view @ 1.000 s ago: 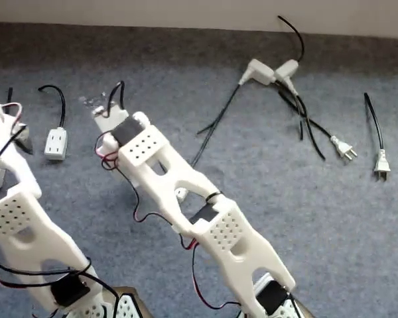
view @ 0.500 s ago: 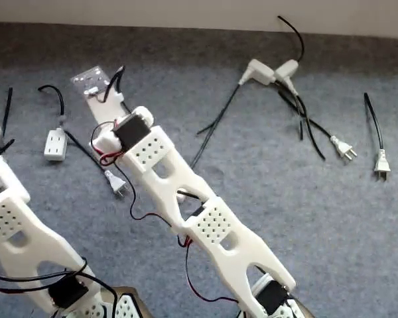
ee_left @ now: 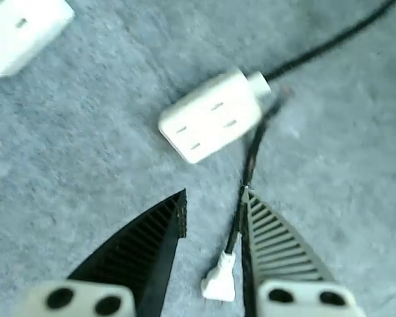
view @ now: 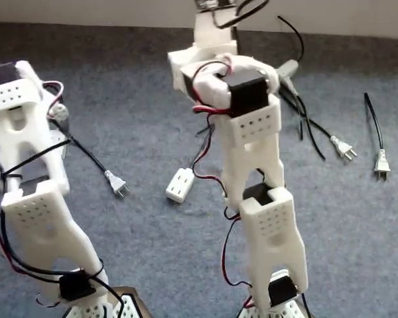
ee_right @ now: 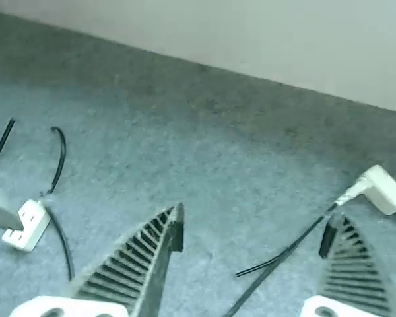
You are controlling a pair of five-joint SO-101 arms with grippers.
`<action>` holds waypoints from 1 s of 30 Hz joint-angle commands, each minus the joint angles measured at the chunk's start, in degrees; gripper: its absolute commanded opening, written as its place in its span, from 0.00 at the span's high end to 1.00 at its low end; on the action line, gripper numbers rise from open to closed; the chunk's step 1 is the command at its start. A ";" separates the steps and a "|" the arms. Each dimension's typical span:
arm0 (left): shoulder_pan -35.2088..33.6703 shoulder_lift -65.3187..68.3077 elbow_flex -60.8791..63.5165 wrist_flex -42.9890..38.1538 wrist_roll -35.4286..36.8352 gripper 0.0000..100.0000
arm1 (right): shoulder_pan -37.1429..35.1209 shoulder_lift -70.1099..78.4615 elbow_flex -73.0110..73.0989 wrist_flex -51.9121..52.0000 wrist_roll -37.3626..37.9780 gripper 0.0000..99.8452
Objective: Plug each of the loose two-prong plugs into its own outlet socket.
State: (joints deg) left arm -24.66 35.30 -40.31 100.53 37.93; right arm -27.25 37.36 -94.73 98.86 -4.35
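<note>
1. Right arm has swung up off the rear-left carpet since 1.0 s ago. It now stands raised behind the centre socket, which it earlier covered. The left arm has moved to that socket's left.
2. High view: a corded plug lies left of the centre socket, not touching it. A second plug and a third plug lie well to its right, both unplugged.
3. Left wrist view: left gripper fingers are spread and hold nothing. A tailed socket lies flat just beyond the tips. A white plug lies between the fingers, nearer the wrist than that socket. A second socket lies farther off.
4. Right wrist view: right gripper fingers are spread wide and empty. An angled plug lies near one fingertip. A small socket lies well apart from it.
</note>
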 commanded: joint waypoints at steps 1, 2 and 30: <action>6.37 -7.16 7.69 0.79 0.00 0.86 | 4.70 -4.62 -4.53 2.15 0.79 0.68; 7.52 -8.22 10.15 0.79 0.00 0.86 | 5.85 -4.62 -4.53 2.15 0.79 0.68; 19.38 -10.95 36.79 -10.20 7.03 0.86 | 11.74 -4.35 -4.26 1.19 5.54 0.68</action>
State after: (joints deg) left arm -5.58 27.82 -3.82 92.18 40.92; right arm -16.09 36.40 -95.16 98.86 0.48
